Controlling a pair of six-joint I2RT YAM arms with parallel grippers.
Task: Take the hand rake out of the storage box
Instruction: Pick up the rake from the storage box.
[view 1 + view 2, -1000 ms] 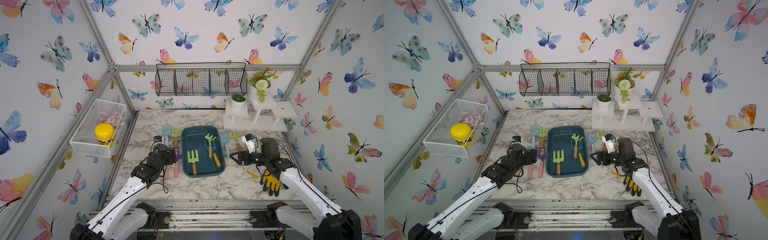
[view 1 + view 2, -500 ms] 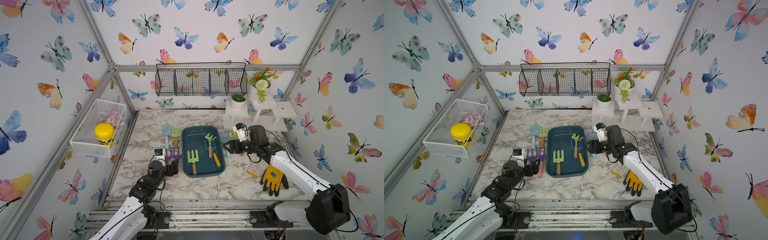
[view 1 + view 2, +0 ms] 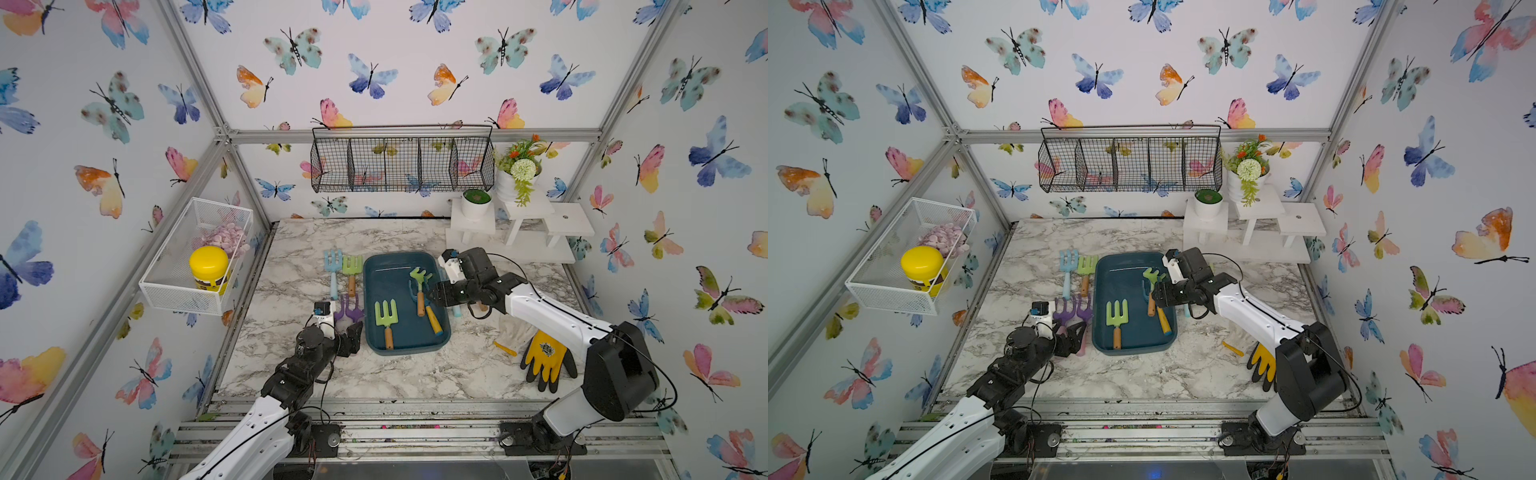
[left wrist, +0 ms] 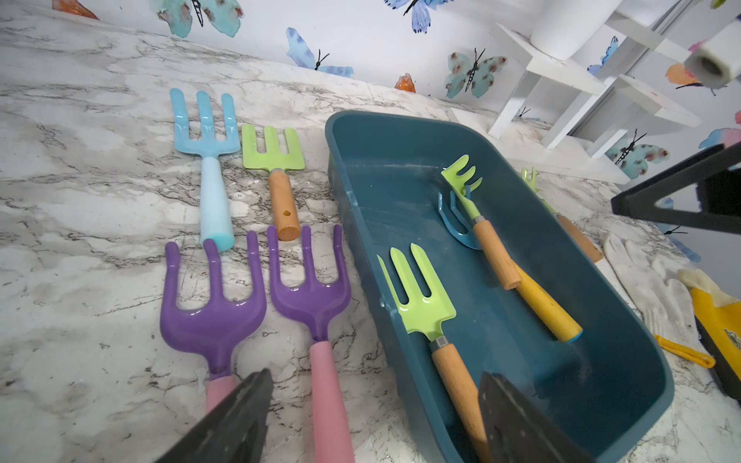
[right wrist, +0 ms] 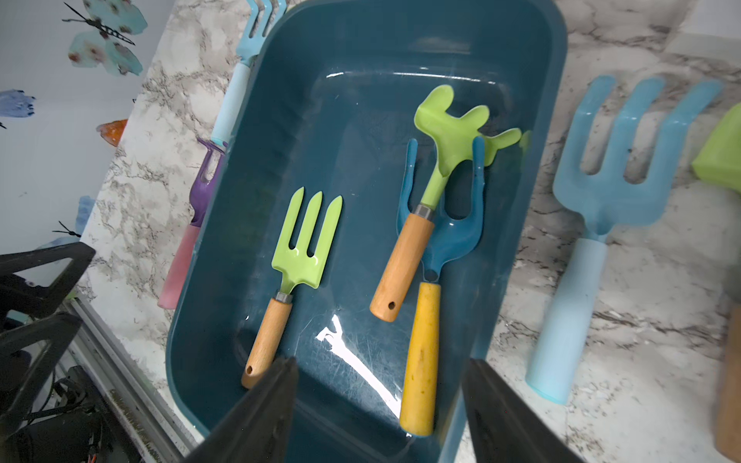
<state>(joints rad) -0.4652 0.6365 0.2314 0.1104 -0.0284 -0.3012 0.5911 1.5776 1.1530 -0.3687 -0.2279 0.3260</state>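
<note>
The storage box is a shallow teal tray in mid-table. Inside, a light green hand rake with bent tines and a wooden handle lies across a blue-headed tool with a yellow handle. A flat green fork lies beside them. My right gripper hangs open over the box's right side, the yellow handle's end between its fingers, touching nothing. My left gripper is open and empty at the box's front left corner.
Left of the box lie a light blue fork, a green fork and two purple rakes with pink handles. Another light blue fork lies right of it. Gloves, a white plant stand, a white mesh basket and a black wire basket surround them.
My right gripper has swung left from beside the box to over its right side, its jaws a little narrower. The left arm has drawn back toward the front edge.
</note>
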